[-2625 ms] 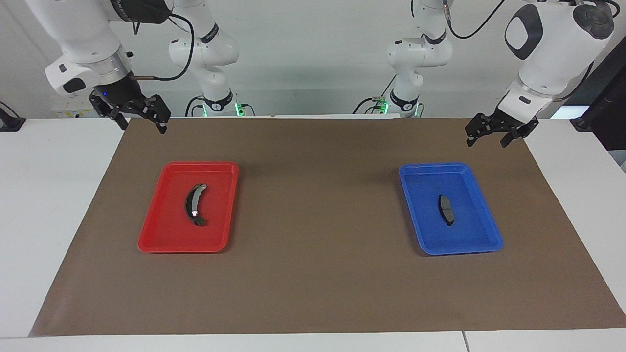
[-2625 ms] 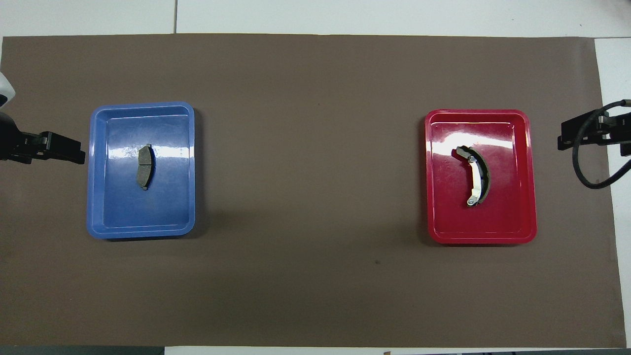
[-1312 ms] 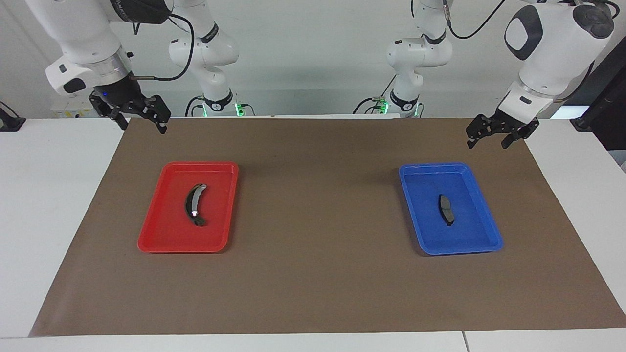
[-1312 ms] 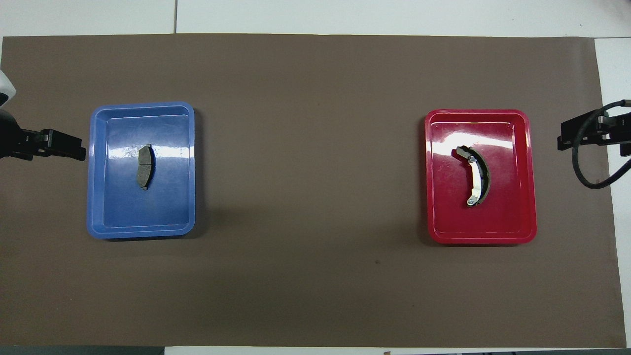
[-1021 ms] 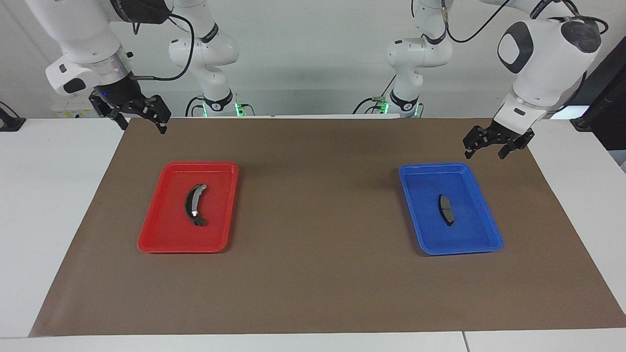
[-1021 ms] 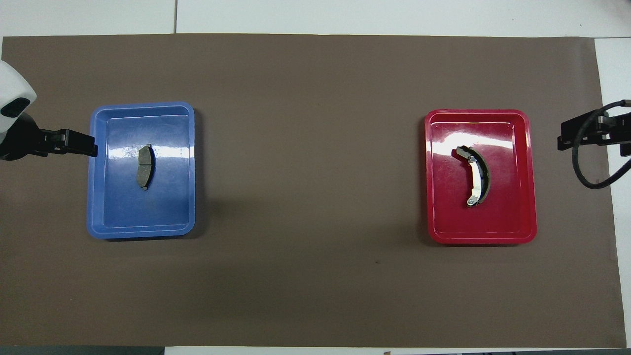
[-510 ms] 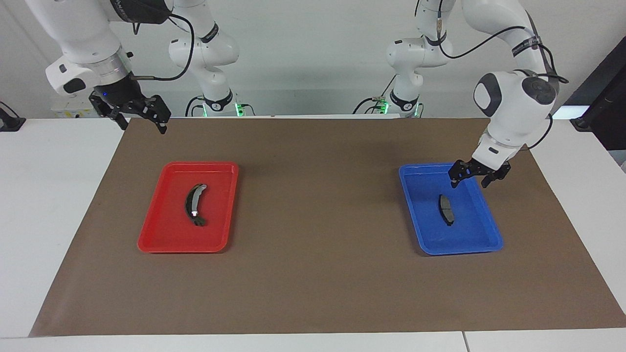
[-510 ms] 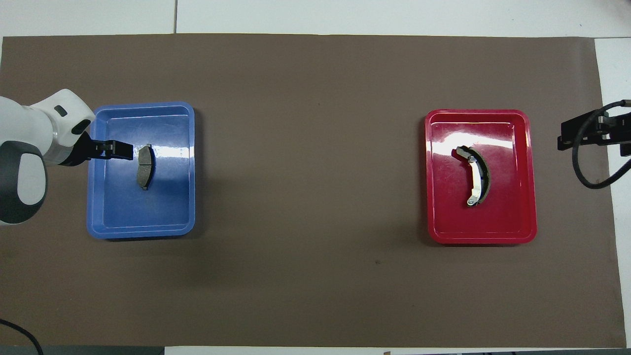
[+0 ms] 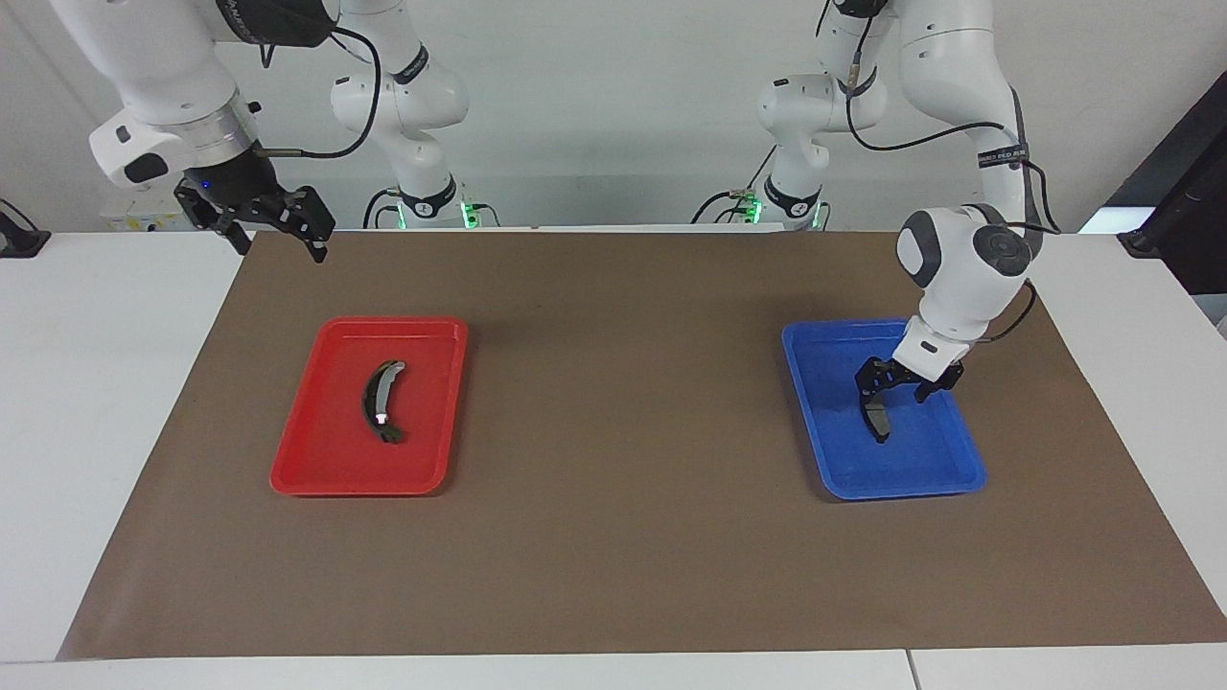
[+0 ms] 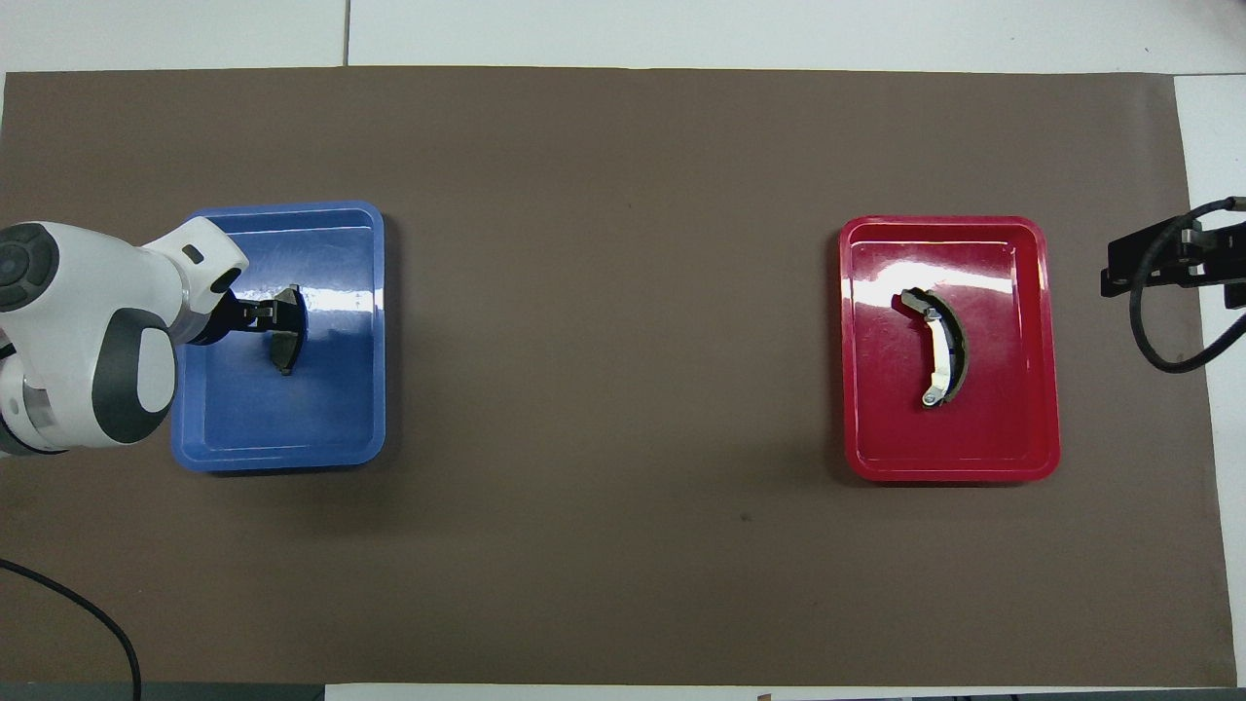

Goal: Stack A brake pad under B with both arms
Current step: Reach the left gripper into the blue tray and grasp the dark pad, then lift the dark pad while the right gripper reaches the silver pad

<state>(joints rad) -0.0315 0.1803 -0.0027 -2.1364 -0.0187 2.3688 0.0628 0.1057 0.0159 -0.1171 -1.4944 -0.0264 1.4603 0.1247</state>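
Observation:
The short dark brake pad A (image 9: 876,420) lies in a blue tray (image 9: 832,332) toward the left arm's end; it also shows in the overhead view (image 10: 286,352). My left gripper (image 9: 894,389) is open and low in the tray, its fingers astride the pad's middle; in the overhead view (image 10: 275,317) it covers that part. I cannot tell if it touches. The longer crescent B (image 9: 381,403) with its pale band lies in a red tray (image 9: 316,465), also seen from overhead (image 10: 943,349). My right gripper (image 9: 276,241) is open, waiting over the mat's corner.
Both trays sit on a brown mat (image 9: 613,402) that covers most of the white table. The blue tray (image 10: 282,209) and the red tray (image 10: 944,224) are far apart, with bare mat between them. The right gripper (image 10: 1112,276) hangs at the mat's edge.
My left arm has swung from beside the mat's corner over the blue tray and come down around the short pad. The right arm, pad and crescent have not moved.

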